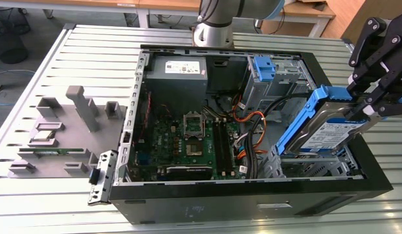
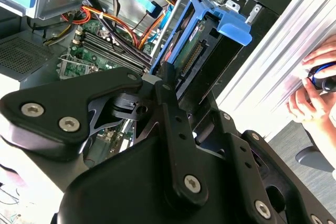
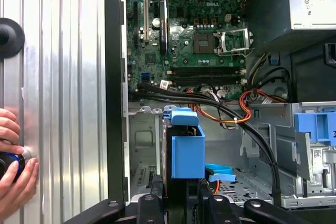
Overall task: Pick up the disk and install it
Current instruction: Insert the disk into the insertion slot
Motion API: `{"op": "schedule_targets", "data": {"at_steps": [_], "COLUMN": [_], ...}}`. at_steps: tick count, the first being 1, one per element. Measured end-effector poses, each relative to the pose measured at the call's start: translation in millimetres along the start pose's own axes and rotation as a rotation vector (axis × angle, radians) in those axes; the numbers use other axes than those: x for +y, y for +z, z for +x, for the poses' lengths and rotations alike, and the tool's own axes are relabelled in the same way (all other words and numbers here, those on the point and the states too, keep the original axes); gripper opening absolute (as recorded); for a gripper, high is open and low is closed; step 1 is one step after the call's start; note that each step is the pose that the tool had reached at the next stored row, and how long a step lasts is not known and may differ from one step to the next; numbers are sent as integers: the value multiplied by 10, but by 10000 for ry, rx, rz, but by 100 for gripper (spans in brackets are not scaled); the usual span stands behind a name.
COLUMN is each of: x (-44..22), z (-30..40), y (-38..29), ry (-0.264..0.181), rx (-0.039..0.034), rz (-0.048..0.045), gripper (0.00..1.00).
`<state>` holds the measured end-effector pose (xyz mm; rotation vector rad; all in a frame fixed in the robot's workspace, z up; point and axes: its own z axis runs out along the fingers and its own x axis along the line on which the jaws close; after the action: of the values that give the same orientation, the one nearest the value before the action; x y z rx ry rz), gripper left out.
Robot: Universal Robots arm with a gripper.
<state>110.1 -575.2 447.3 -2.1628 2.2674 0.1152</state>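
OK, gripper: was clamped on the disk
Disk pose: was tilted, lower end at the drive cage
Where: computer case – exterior view's right

A white-and-blue label with fine print lies on the disk, and a white label with rows of small print sits on the power supply; neither can be read in the exterior view. In the first wrist view the motherboard bears short white lettering, and a small printed sticker sits on the drive cage.
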Motion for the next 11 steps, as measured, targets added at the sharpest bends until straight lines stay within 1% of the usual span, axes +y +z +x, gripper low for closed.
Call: {"op": "schedule_targets", "data": {"at_steps": [2,5,11], "x": [-13,-16,-18], "z": [0,-1,2], "y": [2,3,48], "ry": [-2,0,0], "rx": [-2,-1,-1], "rz": [0,0,0], "gripper": [35,35,35]}}
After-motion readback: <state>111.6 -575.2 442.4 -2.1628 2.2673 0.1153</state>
